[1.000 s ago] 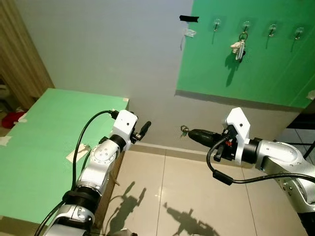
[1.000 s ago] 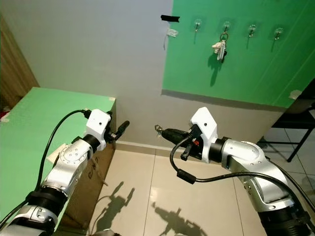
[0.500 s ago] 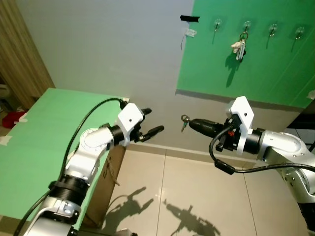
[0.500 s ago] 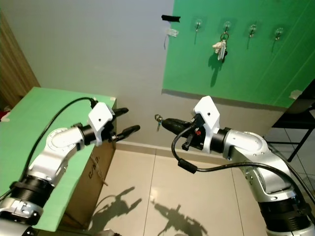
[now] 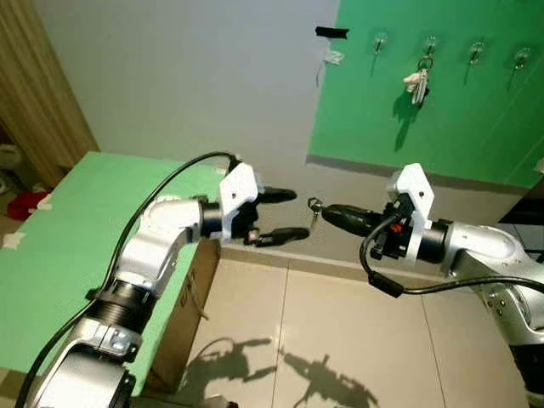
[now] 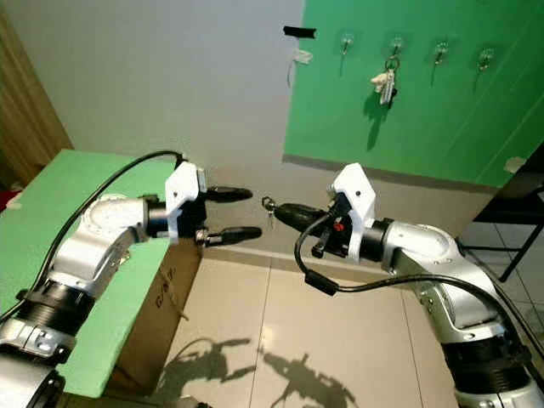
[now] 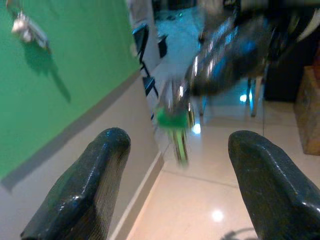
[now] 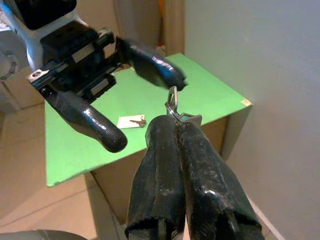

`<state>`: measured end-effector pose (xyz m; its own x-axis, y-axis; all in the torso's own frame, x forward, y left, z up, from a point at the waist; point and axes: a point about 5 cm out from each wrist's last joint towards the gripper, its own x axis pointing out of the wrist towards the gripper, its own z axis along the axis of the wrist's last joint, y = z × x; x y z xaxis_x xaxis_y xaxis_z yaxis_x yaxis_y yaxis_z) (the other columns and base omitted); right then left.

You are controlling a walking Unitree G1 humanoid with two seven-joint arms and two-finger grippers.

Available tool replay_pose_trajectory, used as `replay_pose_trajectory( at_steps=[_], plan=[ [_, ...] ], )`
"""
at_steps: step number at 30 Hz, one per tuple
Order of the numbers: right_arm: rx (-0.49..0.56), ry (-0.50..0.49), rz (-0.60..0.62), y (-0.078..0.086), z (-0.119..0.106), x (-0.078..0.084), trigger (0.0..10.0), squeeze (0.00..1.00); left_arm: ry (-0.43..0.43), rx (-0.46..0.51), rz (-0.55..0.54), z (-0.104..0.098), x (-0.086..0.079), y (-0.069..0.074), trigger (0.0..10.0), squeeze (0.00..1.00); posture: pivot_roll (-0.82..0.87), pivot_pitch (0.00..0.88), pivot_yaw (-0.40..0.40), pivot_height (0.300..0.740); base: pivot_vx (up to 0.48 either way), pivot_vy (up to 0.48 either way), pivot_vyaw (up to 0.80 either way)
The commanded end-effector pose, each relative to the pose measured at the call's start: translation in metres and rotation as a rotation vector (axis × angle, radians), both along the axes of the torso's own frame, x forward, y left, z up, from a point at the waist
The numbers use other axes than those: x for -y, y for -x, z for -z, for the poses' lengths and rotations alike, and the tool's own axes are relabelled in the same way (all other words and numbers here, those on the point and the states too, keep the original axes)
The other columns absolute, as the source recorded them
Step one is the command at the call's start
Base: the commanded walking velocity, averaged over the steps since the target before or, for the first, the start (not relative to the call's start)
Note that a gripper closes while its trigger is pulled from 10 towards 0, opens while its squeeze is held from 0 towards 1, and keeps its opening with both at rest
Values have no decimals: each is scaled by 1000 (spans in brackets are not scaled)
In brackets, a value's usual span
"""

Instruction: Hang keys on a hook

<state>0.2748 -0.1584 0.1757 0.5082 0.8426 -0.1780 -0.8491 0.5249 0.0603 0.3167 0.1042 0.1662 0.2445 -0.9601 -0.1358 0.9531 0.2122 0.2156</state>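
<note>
I am holding the keys (image 5: 314, 209) in my right gripper (image 5: 327, 212), near the middle of the head views, with my two black fingers pressed tight together on the ring. In my right wrist view the key ring (image 8: 172, 104) is poking out just past my fingertips. The keys are hanging from the tip of that gripper, in front of the grey wall (image 5: 187, 76).

My left gripper (image 5: 287, 214) is reaching in from the left of the frame, its fingers spread wide, one above and one below, pointing toward the keys and just short of them. In my left wrist view the keys (image 7: 175, 120) are showing blurred between and beyond my two spread fingers (image 7: 85, 185), with a green reflection on them.

In the upper right of the head views a green board (image 5: 442, 127) is carrying a row of hooks (image 5: 380, 40). Another key bunch (image 5: 416, 81) is hanging from the second hook (image 5: 429, 42). A strip of black tape (image 5: 331, 32) is sitting at the board's upper left corner.

At the left of the frame a green-topped table (image 5: 59, 255) is standing against the wall, and in my right wrist view a small card with a key on it (image 8: 132, 121) is lying on that top.
</note>
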Motion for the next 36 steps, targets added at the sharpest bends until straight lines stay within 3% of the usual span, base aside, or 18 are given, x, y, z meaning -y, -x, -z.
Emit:
replay_pose_trajectory(
  at_steps=[1,21,22,23,36],
  plan=[
    [16,-6,-30,0,-8,-4,0,0,4,-13,32,-2,5,-1,10000,0,-112,0,-22,740,0,0,0],
    [20,-61,-67,1,-17,-15,0,0,78,-76,32,-1,14,-2,10000,0,-111,0,-25,740,0,0,0],
    [18,-59,-66,0,-16,-16,0,0,85,-80,32,-2,15,-2,3843,0,-112,0,-25,740,0,0,0],
    [17,-59,-65,0,-16,-16,0,0,95,-83,27,-3,15,-3,0,0,-112,0,-25,740,0,0,0],
    [20,-67,-62,0,-17,-18,0,0,121,-100,31,-7,15,-4,0,0,-115,0,-23,740,0,0,0]
  ],
)
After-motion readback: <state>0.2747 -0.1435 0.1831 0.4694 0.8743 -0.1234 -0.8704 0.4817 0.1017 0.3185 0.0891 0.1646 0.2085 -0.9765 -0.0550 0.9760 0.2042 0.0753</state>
